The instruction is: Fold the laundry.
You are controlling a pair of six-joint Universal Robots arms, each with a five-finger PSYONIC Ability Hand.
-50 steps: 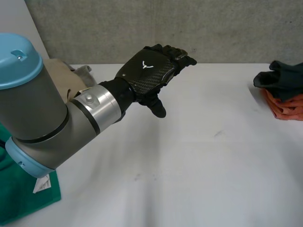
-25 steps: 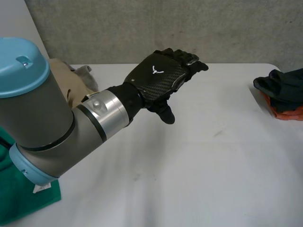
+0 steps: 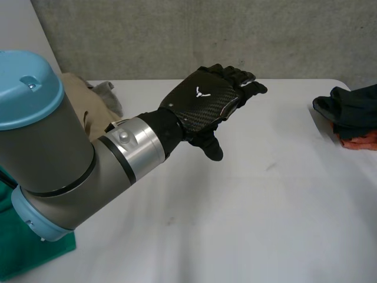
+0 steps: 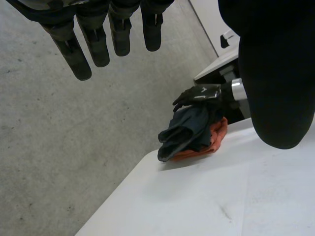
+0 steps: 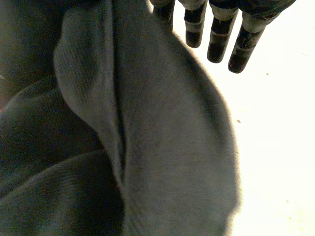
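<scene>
Dark ribbed cloth, a crumpled garment (image 5: 147, 147), is bunched in thick folds on top of an orange garment (image 3: 360, 140) at the far right edge of the worktop (image 3: 265, 206). The right hand (image 4: 199, 96) lies on this pile with its fingers (image 5: 218, 34) straight and slightly spread, reaching past the cloth's fold toward bare worktop. It pinches nothing that I can see.

The left hand (image 3: 206, 100) hovers well apart, above the middle of the worktop, empty, its fingers extended and the thumb hanging down.

The main risk, as I judge it, is that the two garments come away together. A flat hand pressing the dark one also bears on the orange one beneath, so a drag toward the centre may bring both or leave the dark cloth more tangled. With no pinch, the cloth may also slip out from under the fingers. The pile sits close to the edge, so a push the wrong way could send it off.

Beige cloth (image 3: 79, 97) and green cloth (image 3: 23, 259) lie on the left side, clear of both hands.
</scene>
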